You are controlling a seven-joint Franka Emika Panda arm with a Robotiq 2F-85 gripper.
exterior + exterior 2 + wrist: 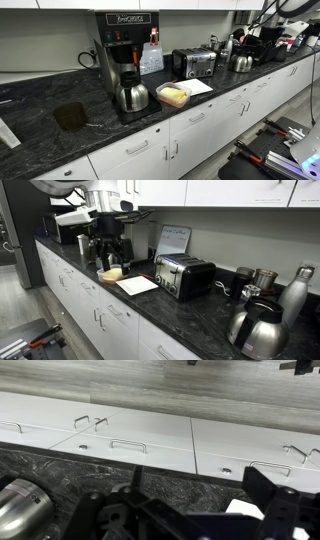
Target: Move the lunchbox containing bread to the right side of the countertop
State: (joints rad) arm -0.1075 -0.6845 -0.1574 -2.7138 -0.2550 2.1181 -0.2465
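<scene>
The clear lunchbox [173, 95] with pale yellow bread [174, 96] inside sits on the dark speckled countertop [40, 100], between a steel carafe and a white paper sheet. It also shows in an exterior view [110, 274]. My white arm [98, 198] hangs high over the countertop [190, 320]. In the wrist view my gripper [200, 476] is open and empty above the countertop's front edge [180, 468]. The lunchbox is not visible in the wrist view.
A black coffee maker [125, 45] with a steel carafe [131, 96] stands next to the lunchbox. A white paper sheet [196, 88] and a toaster [193, 63] lie further along. A steel kettle and other items crowd the far end. White cabinets [150, 430] run below.
</scene>
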